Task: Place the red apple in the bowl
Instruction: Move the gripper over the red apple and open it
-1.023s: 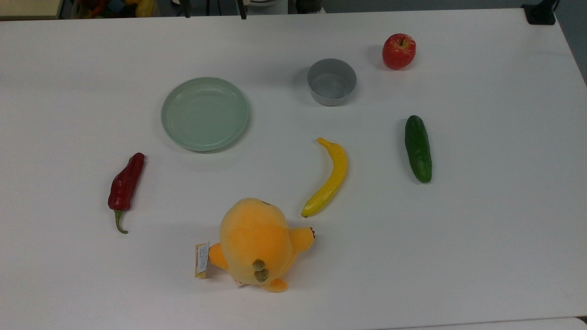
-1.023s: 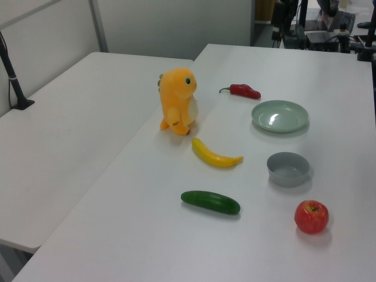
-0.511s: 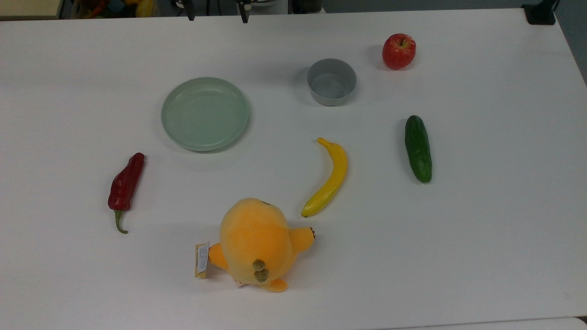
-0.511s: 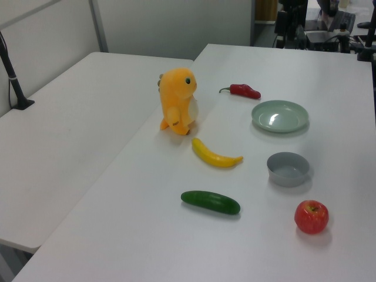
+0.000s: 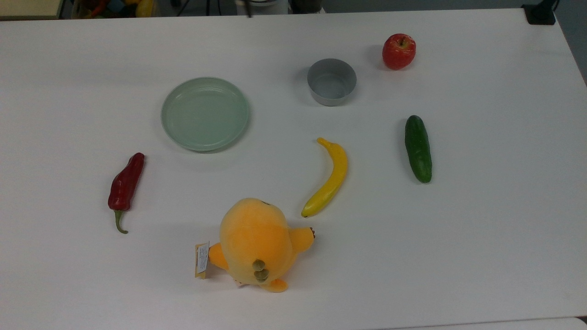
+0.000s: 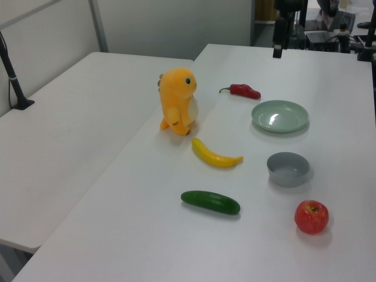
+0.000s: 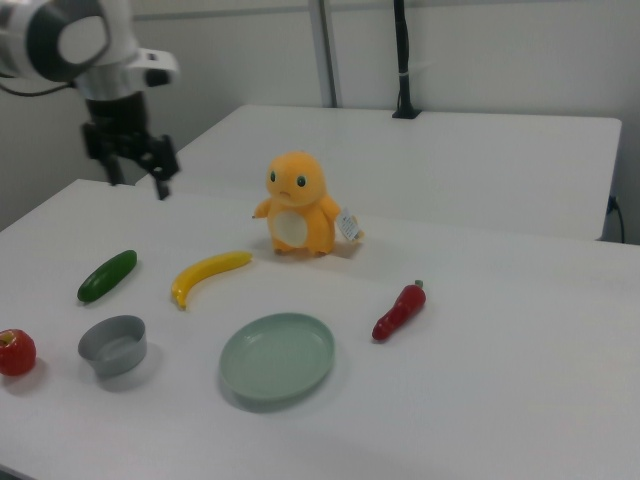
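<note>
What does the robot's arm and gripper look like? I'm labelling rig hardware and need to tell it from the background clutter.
In the right view, the arm is white and rounded, with a grey circular joint cap ringed in black. Below it a short white wrist block carries the black gripper, which ends in two slim dark fingers.

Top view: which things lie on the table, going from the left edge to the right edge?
chili pepper → plate → plush toy → banana → bowl → red apple → cucumber
</note>
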`<action>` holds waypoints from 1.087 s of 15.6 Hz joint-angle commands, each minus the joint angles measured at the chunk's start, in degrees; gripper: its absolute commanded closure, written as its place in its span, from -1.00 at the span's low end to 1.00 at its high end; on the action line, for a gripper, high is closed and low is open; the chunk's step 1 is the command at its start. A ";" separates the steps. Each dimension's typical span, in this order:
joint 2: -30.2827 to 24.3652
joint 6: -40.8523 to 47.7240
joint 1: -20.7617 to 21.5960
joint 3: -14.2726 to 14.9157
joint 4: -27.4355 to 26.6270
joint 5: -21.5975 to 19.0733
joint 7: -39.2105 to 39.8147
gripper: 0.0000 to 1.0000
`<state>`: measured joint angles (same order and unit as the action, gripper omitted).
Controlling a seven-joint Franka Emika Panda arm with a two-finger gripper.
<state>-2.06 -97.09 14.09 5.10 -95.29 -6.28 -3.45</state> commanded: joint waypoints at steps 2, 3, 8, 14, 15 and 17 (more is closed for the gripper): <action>-7.08 -4.59 5.67 -6.41 -9.90 -0.49 -1.12 -1.00; -7.17 -5.03 6.99 -7.64 -11.39 -0.49 -1.12 -1.00; -7.08 -10.48 10.87 -13.00 -20.10 -0.40 -1.12 -1.00; -2.52 -14.70 14.46 -15.47 -23.45 0.21 1.68 -1.00; -1.90 -14.70 15.34 -15.47 -23.45 0.13 2.65 -1.00; -0.50 -14.79 16.75 -15.47 -23.45 0.21 3.01 -1.00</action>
<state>-3.93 -110.41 28.49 -10.72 -118.06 -6.22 -2.50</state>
